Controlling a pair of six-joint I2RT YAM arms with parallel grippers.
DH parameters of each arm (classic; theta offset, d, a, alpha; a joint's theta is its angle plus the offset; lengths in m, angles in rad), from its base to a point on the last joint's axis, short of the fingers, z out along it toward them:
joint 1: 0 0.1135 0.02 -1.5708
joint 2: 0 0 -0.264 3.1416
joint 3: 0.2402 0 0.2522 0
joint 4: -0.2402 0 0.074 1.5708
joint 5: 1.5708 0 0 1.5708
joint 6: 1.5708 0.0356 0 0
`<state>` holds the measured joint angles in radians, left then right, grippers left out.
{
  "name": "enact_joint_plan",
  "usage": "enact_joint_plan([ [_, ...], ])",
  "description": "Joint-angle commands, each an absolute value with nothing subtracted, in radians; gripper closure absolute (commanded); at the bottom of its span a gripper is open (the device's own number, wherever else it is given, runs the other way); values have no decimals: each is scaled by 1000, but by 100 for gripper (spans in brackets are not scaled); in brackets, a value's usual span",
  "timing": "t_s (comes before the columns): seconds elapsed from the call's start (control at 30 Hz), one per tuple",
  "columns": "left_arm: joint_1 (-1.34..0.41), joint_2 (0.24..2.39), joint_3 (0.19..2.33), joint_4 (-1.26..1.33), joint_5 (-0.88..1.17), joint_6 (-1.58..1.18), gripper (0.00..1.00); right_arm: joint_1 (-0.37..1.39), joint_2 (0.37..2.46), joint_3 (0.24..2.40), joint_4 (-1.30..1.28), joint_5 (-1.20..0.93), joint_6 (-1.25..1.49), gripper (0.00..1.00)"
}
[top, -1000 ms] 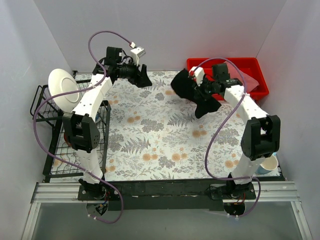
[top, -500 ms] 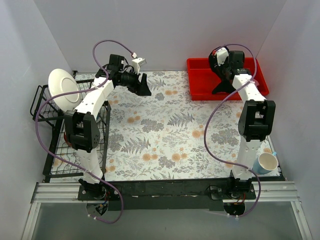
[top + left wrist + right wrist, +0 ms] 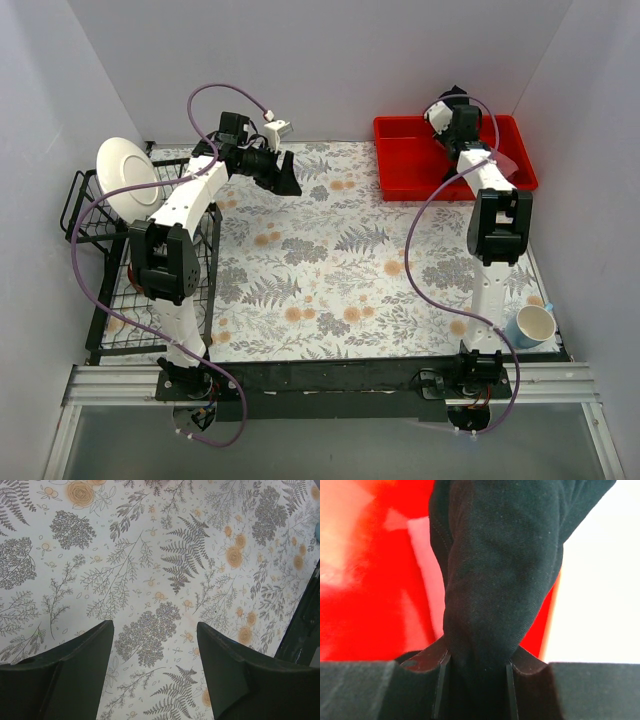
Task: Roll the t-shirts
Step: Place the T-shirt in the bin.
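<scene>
Swung to the far-right red bin (image 3: pixel 400 165), right gripper (image 3: pixel 472 667) clamps its jaws on the black t-shirt (image 3: pixel 500 570), risking rim snags; left gripper (image 3: pixel 154 630) gapes empty.

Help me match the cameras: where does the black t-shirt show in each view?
Top external: not separable from the dark right gripper above the red bin.
Left wrist: not in it.
Right wrist: centre, black t-shirt pinched between the fingers.
Shared landmark: the red bin.
</scene>
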<state>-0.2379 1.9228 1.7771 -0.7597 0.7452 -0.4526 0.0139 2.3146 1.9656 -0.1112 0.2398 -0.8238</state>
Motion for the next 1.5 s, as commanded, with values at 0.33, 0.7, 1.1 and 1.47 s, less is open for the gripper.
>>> enact_joint_plan([
  [0.33, -278, 1913, 1798, -778, 712, -433, 32, 146, 2396, 1933, 26, 354, -991, 99],
  [0.7, -305, 1947, 1815, -785, 681, -423, 31, 150, 2528, 2104, -135, 342, -922, 99],
  [1.1, -333, 1986, 1838, -787, 676, -422, 30, 92, 2640, 2195, -166, 488, -864, 99],
  [1.47, -344, 2008, 1842, -788, 670, -420, 30, -17, 2678, 2215, -164, 649, -767, 99],
])
